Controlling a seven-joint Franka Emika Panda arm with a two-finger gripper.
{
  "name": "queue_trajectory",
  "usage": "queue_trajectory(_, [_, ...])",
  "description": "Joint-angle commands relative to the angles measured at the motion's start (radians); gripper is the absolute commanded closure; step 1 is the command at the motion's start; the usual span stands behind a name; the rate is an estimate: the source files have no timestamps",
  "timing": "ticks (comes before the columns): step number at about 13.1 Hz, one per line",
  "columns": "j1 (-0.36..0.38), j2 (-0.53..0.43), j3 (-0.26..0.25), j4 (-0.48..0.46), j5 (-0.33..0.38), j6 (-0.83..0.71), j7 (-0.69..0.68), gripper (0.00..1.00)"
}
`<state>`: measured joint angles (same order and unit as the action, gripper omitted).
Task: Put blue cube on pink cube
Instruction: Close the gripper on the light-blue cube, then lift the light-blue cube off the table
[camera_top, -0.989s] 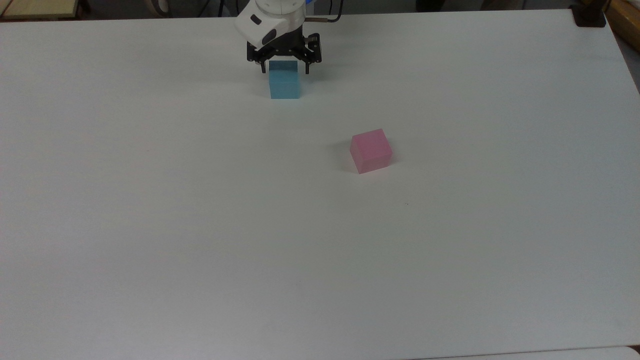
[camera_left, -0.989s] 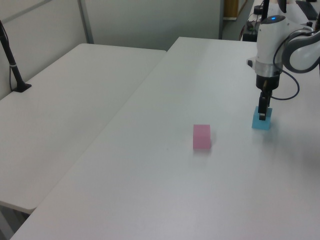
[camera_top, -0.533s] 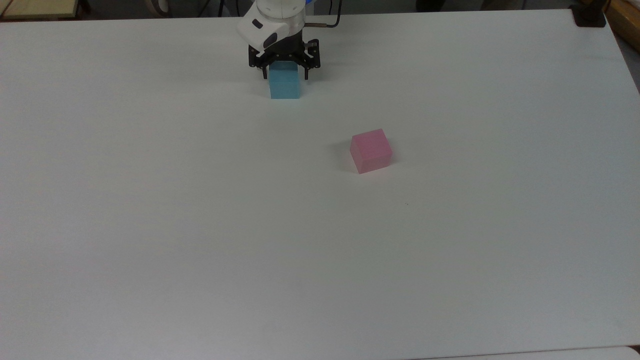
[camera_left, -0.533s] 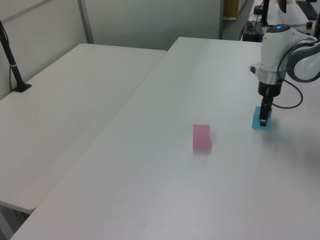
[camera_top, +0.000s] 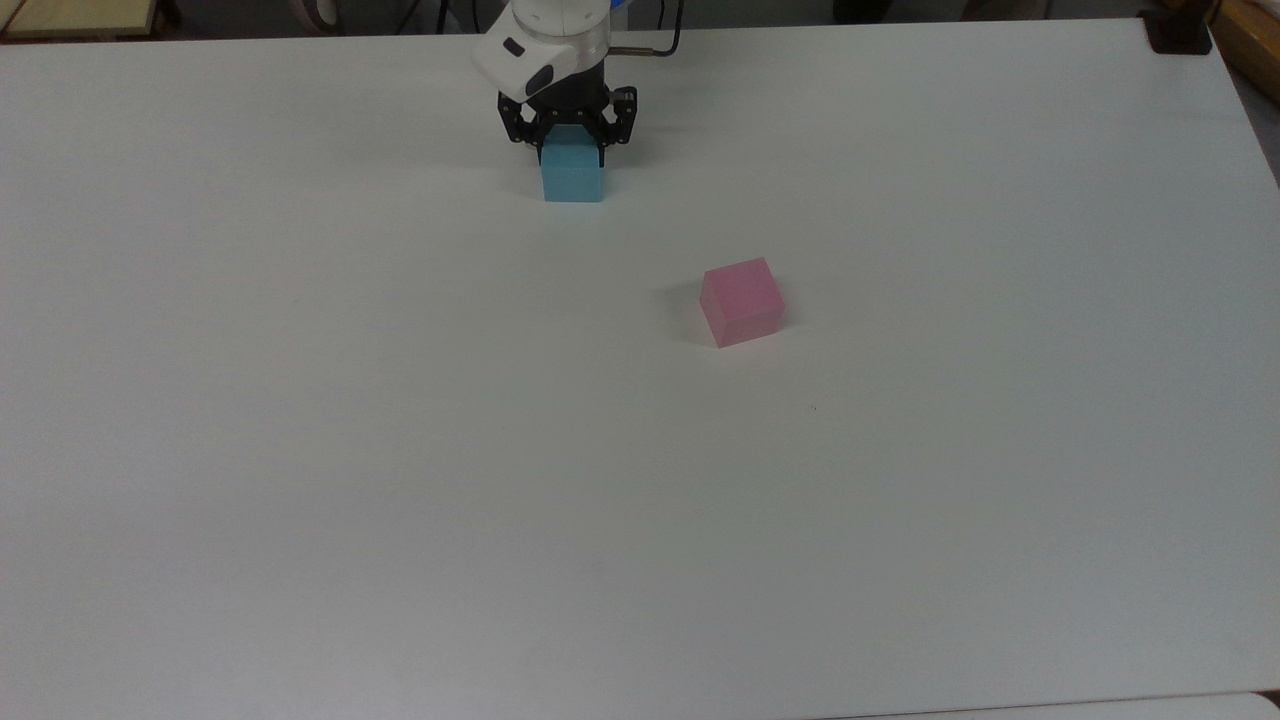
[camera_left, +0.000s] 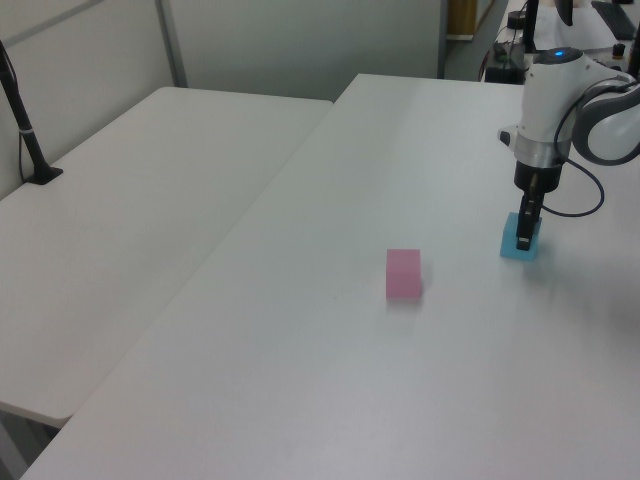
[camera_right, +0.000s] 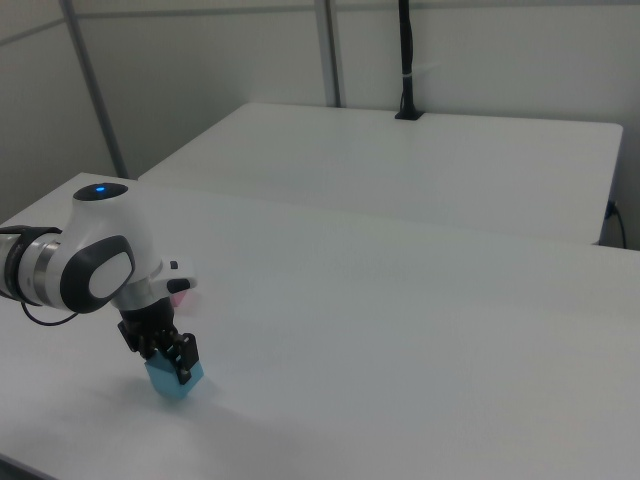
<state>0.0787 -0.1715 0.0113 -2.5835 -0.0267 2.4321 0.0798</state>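
1. While the hand (camera_top: 571, 143) stands closed on the blue cube (camera_top: 573, 178), gripping its upper sides, the cube sits on or barely off the white surface (camera_top: 400, 450).
2. The pink cube (camera_top: 741, 300) lies well apart, toward the top view's lower right.

— Any writing, labels, brands or numbers to read here?

— None. No lettering, logo, number or sign can be read on anything in the top view, the left view or the right view.
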Motion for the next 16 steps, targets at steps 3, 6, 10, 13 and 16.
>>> queue_trajectory(3, [0.012, -0.042, -0.005, 0.078, -0.016, -0.140, -0.003, 0.84])
queue_trajectory(6, [0.019, -0.068, -0.002, 0.208, -0.018, -0.295, -0.003, 0.84])
queue_trajectory(10, [0.061, -0.054, -0.002, 0.492, -0.016, -0.577, -0.003, 0.83])
queue_trajectory(13, [0.091, -0.014, -0.002, 0.615, -0.010, -0.619, 0.008, 0.83])
queue_trajectory(16, [0.110, 0.108, -0.002, 0.778, -0.006, -0.680, 0.027, 0.83])
